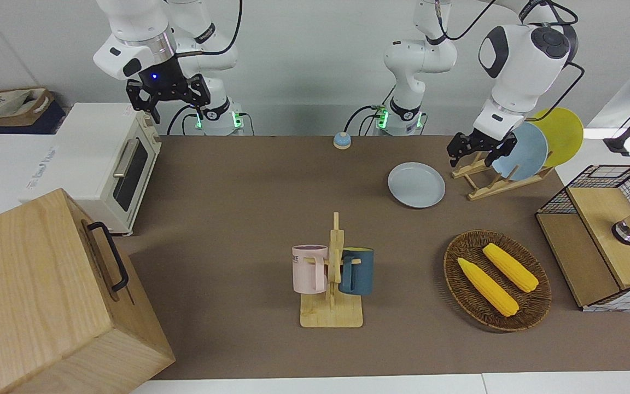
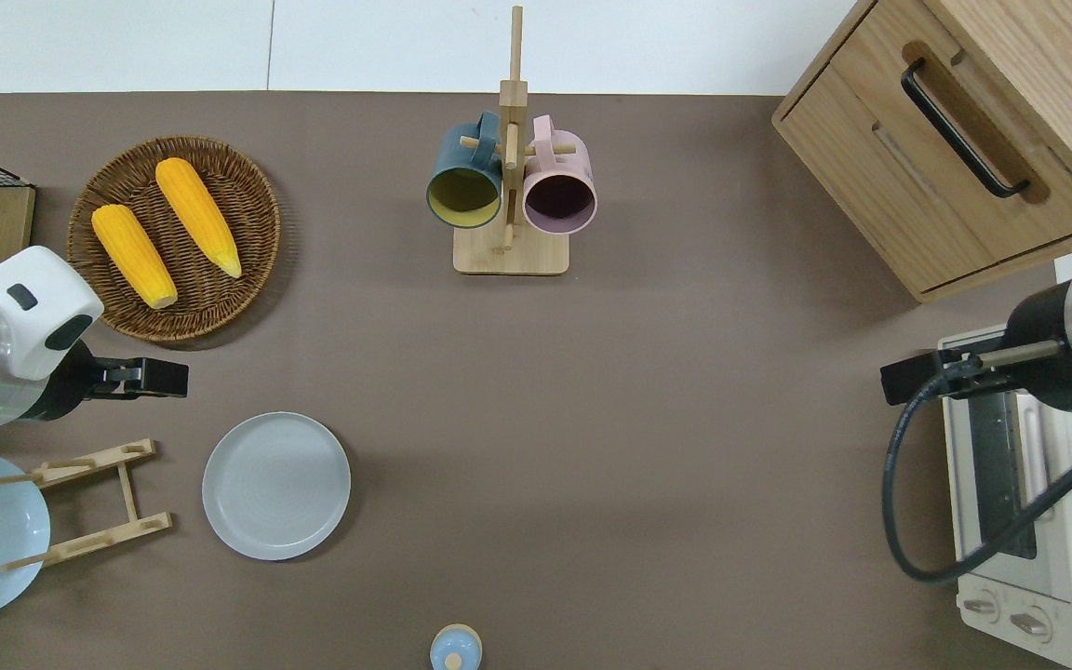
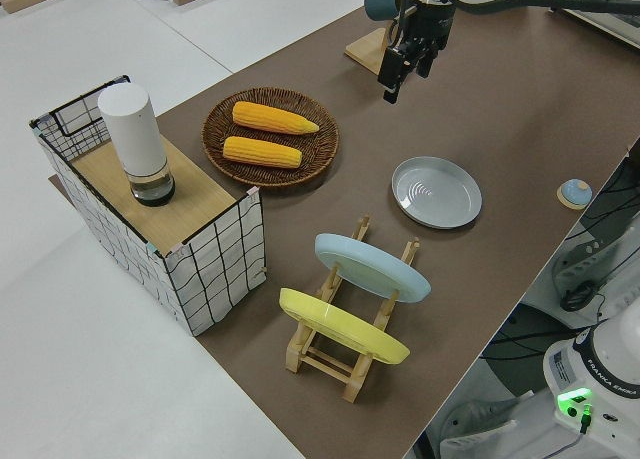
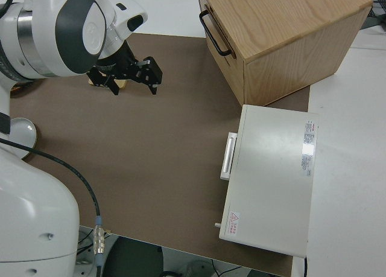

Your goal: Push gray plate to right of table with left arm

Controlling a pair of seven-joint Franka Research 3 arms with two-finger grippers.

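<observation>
Nearest the robots, a small blue bell sits at the table edge. The gray plate lies flat just beside the wooden dish rack toward the left arm's end, touched by nothing. The rack holds a light-blue plate and a yellow plate. The left gripper hangs in the air over bare table between gray plate and corn basket — wide open. Farther out stands the mug rack. Right arm parked — right gripper jaws spread.
</observation>
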